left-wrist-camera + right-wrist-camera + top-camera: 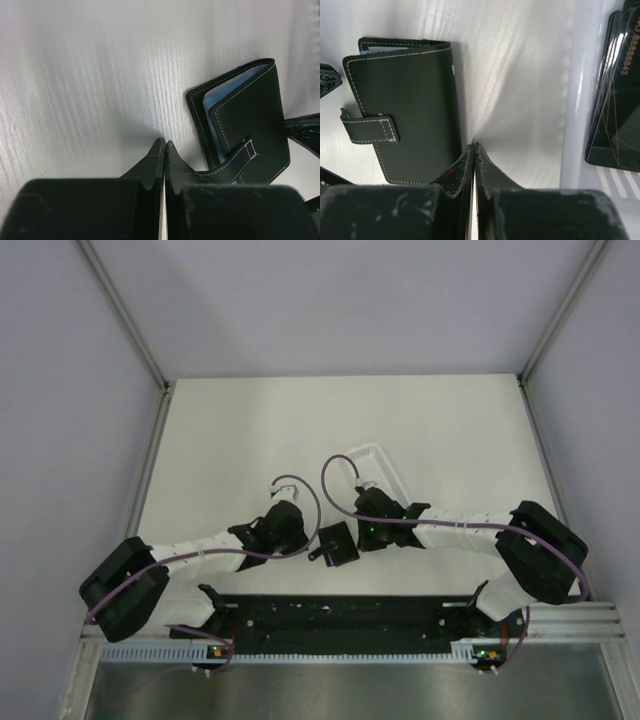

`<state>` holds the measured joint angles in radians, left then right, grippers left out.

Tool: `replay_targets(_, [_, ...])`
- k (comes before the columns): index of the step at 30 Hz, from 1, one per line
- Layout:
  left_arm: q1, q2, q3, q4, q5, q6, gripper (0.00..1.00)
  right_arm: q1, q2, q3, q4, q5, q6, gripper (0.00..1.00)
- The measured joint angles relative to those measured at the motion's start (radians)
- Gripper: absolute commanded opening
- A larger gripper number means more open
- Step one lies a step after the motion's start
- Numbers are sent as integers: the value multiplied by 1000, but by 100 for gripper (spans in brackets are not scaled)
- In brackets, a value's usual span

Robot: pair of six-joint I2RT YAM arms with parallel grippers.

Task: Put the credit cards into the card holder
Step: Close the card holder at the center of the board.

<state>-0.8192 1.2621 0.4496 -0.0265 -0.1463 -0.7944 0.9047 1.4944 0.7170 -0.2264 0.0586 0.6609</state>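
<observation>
Left gripper [164, 144] pressed together, empty; right gripper [474, 146] likewise; card holder [337, 544] lies between them.

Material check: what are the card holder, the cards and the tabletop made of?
Card holder: matte black leather or faux leather, going by the pale stitching along its edges and strap.
Credit cards: dark glossy plastic by the sheen, with thin printed lines and digits.
Table: white with a faint wood-grain texture, likely laminate.

Two white-sleeved arms [200, 560] with black joints and purple cables [296, 478] — jaws black, scuffed.
</observation>
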Motion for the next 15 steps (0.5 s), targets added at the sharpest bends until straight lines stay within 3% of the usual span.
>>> replay_targets(11, [0, -90, 39, -57, 30, 23, 0, 0, 20, 11, 18, -45, -4, 1])
replay_targets(15, [0, -113, 48, -15, 104, 37, 0, 0, 20, 11, 18, -49, -2, 8])
